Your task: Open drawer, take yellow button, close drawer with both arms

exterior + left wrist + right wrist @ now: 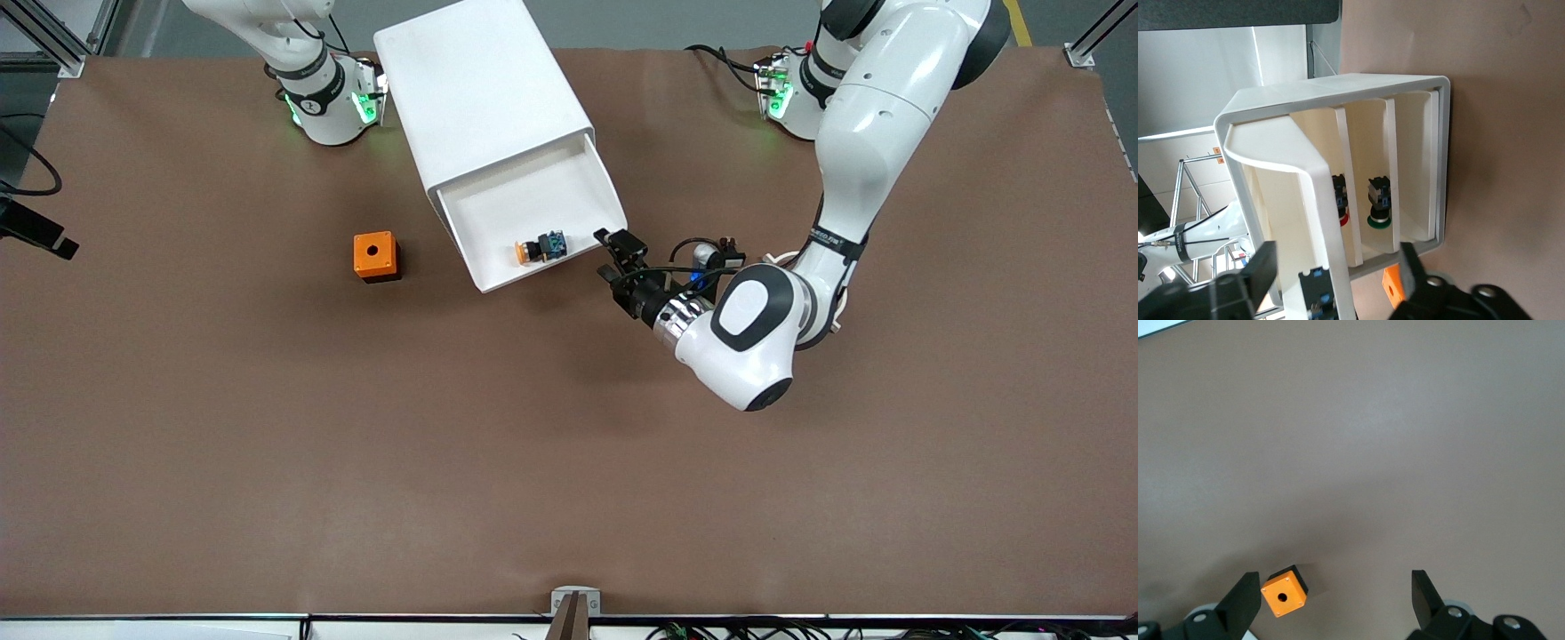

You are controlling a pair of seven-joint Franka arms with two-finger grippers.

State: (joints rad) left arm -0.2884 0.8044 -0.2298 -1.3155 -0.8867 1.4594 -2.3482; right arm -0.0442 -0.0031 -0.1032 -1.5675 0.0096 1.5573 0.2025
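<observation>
Brown matting covers the table (569, 462) from edge to edge, and the left gripper (615, 256) sits well above it just in front of the pulled-out drawer (498, 213), at the drawer's corner toward the left arm's end of the table; its fingers (1261, 270) are spread wide and hold nothing, and in the left wrist view they stand to either side of the drawer's curved front lip without clearly touching it; a short way in from this gripper, inside the drawer near its front wall, lies the button (539, 248), on its side with the orange cap pointing toward the right arm's end and the blue-teal rear toward the gripper; the drawer is the topmost one of the white cabinet (484, 98), which stands slanted on the table between the two arm bases; looking into the cabinet from the left wrist, three lower drawers show behind the top one, one holding a red-capped button (1340, 200), the next a green-capped button (1379, 200) and the last nothing; farther out from the left gripper, past the drawer toward the right arm's end, an orange cube (375, 256) with a hole in its top rests on the mat, well apart from the cabinet; the right gripper (1331, 603) waits up near its base, fingers wide apart and empty, looking down on the cube.
</observation>
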